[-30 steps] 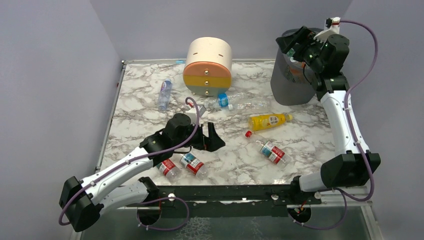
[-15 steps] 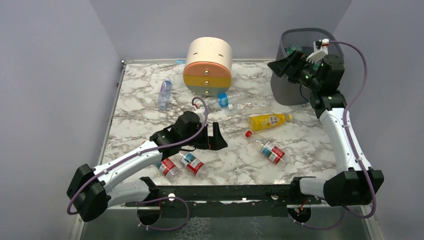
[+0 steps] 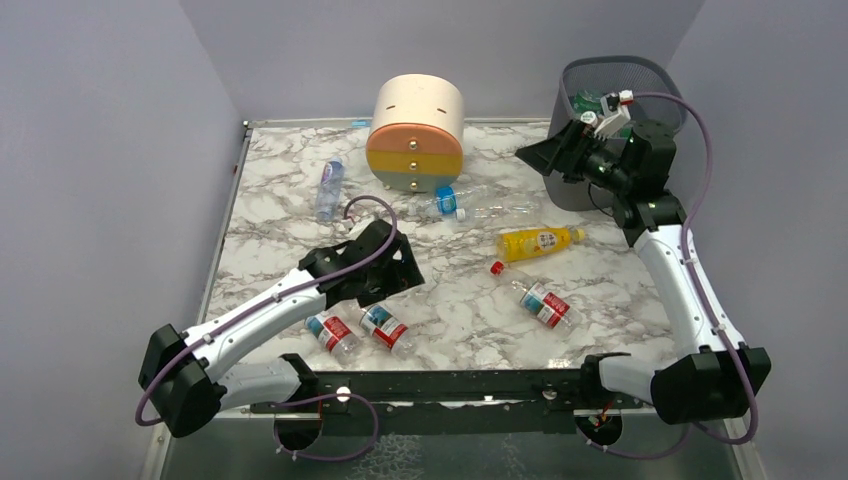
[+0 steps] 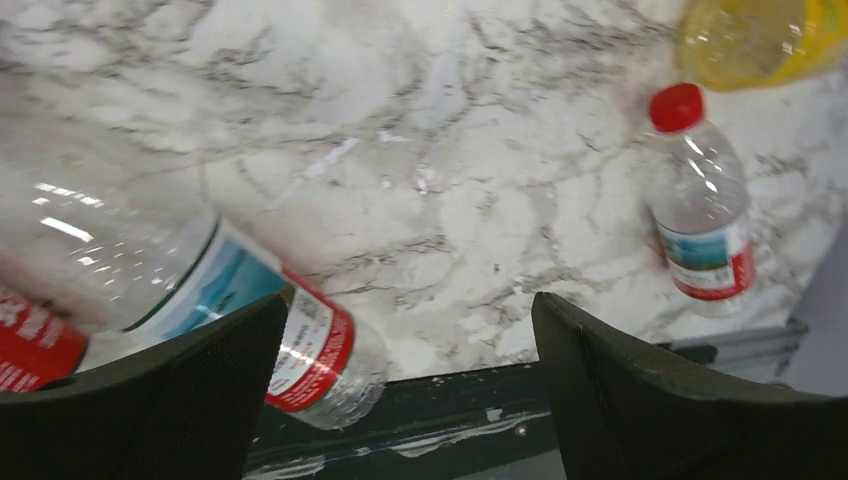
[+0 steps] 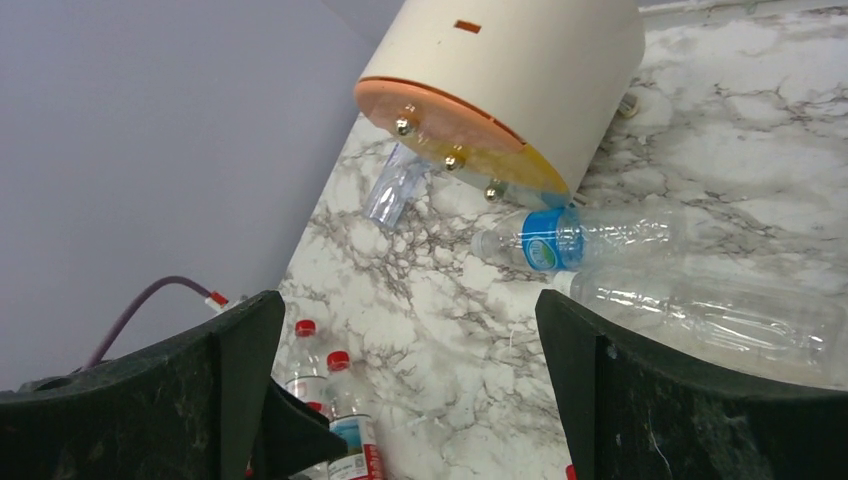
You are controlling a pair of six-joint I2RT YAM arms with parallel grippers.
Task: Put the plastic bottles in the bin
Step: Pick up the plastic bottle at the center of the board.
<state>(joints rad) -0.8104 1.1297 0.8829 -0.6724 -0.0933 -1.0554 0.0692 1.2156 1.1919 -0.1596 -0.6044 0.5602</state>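
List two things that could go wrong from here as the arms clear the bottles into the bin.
1. The open left gripper hovers by a red-labelled bottle lying near the front edge of the table; a clumsy close might roll it off.
2. The blue-labelled bottle and a clear bottle lie close together by the drawer unit; the open right gripper might catch both or strike the unit.

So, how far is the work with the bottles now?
Done: what looks like a green bottle shows inside the bin. In hand: nothing; the right gripper is open and empty near the bin, the left gripper open over two red-labelled bottles at the front edge. Left: seven bottles lie on the table, among them the yellow bottle.
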